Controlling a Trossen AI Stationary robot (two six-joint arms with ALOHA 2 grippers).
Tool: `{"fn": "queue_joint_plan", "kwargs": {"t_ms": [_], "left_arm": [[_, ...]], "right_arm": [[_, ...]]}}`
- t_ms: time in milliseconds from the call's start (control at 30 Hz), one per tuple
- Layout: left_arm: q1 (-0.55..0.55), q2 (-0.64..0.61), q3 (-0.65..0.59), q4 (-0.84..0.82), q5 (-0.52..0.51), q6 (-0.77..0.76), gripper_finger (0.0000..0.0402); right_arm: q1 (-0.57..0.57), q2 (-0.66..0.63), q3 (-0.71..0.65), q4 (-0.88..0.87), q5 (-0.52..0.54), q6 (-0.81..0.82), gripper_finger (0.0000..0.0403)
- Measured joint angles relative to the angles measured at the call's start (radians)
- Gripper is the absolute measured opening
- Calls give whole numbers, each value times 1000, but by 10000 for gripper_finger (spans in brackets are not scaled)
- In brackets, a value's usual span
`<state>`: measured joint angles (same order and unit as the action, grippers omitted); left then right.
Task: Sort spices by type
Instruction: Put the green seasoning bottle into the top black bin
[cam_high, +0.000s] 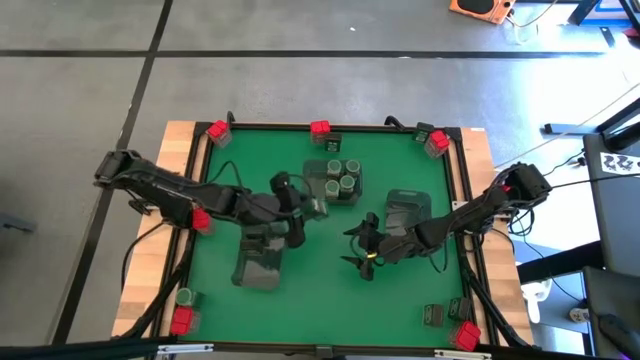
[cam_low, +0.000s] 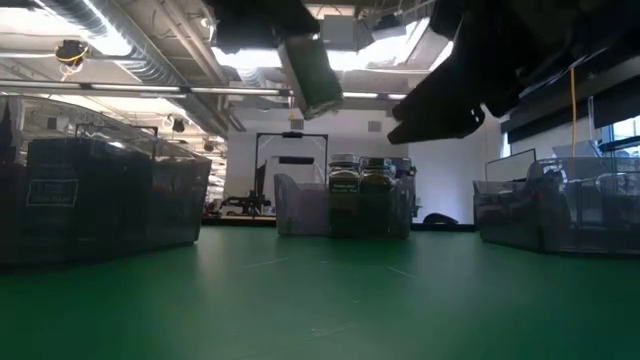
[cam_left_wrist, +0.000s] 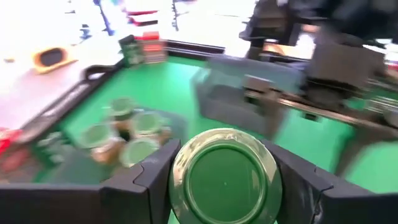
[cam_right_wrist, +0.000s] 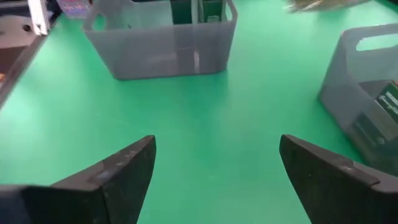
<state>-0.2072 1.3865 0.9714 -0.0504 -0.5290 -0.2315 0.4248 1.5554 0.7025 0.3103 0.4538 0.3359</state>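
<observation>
1. Right now my left gripper (cam_left_wrist: 224, 186) is pinching a round grey-green jar (cam_left_wrist: 225, 180), fingers on either side of it, held in the air above the green mat (cam_high: 400, 160), just beside the tray with jars (cam_high: 322, 170).
2. Risk: a round body gives the flat pads only thin contact, so I reckon a quick wrist move could let the jar slide or twist out.
3. Risk: that tray already has four jars (cam_left_wrist: 121, 134) packed close. If I lower off-centre, the held jar could land on a neighbour's lid or clip the tray wall and tip.
4. Risk: my right gripper (cam_right_wrist: 211, 168) hangs mid-table, fingers spread wide, nothing between them, above bare mat near the right tray (cam_high: 408, 212). The arms are fairly near each other, so a careless sweep could clash.
5. Jar pose: in the left wrist view I see its lid face-on, so the long axis runs along the cam's line of sight, lid end toward the wrist. In the low view it looks a bit tilted off vertical, not plumb.
6. I'd judge it needs to be squared upright before release, else it could settle crooked against the others.
7. Other spices sit at the table's corners; I can't tell the kinds of all of them.
</observation>
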Motion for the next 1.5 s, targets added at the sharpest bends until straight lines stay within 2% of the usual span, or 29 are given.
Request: {"fn": "queue_joint_plan", "kwargs": {"t_ms": [100,433,700,1133,1500], "left_arm": [[45,2,0,-17,-36,-24,200],[200,14,-17,-42,-39,-127,200],[273,57,-18,-22,-38,-131,203],[347,192,-18,87,-37,-177,205],[353,329,-18,168,-36,-191,205]], "right_arm": [[0,17,0,10,9,0,342],[0,50,0,6,9,0,342],[0,50,0,-8,9,-1,342],[0,51,-1,-5,10,-5,342],[0,51,0,-9,10,-5,342]]}}
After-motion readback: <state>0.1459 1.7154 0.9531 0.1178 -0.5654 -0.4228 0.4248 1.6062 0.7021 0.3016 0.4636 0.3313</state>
